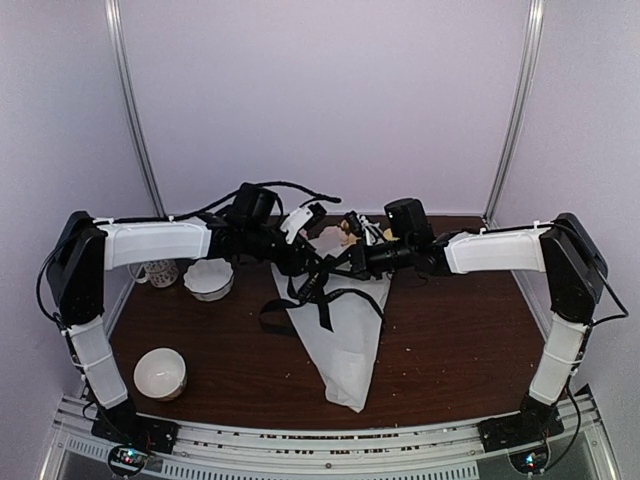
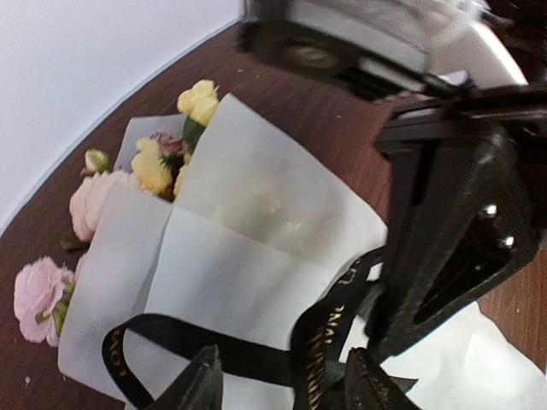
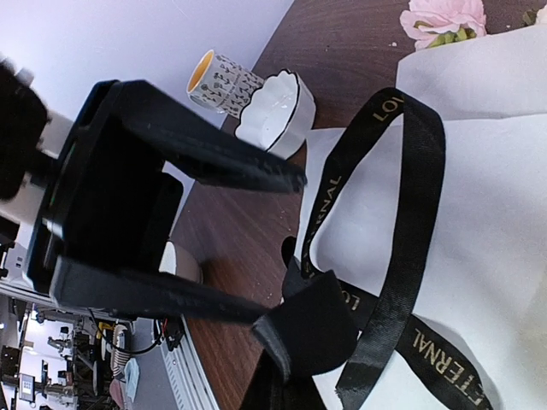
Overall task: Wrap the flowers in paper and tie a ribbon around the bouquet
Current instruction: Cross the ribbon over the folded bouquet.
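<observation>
The right claw (image 3: 295,350) pinches the long black lettered ribbon (image 3: 410,213) looped over the white paper-cone bouquet (image 1: 345,340) lying on the brown tabletop (image 1: 450,350), likely tensioning the tie, while the left claw (image 2: 286,384) stands spread beside the bouquet.

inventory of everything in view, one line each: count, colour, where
paper: 1, white, wrapped as a cone round the flowers, mid-table, narrow end toward the arm bases
flowers: 1 bunch, pink and yellow, at the cone's far wide end
ribbon: 1, black with gold lettering, looped loosely over the cone's middle
scalloped bowl: 1, white, far left
cup: 1, white with dark pattern, beside the scalloped bowl
round bowl: 1, white, near left
table: 1, dark brown wood
left gripper: 1, black, open, over the ribbon
right gripper: 1, black, shut on the ribbon, facing the left gripper
</observation>
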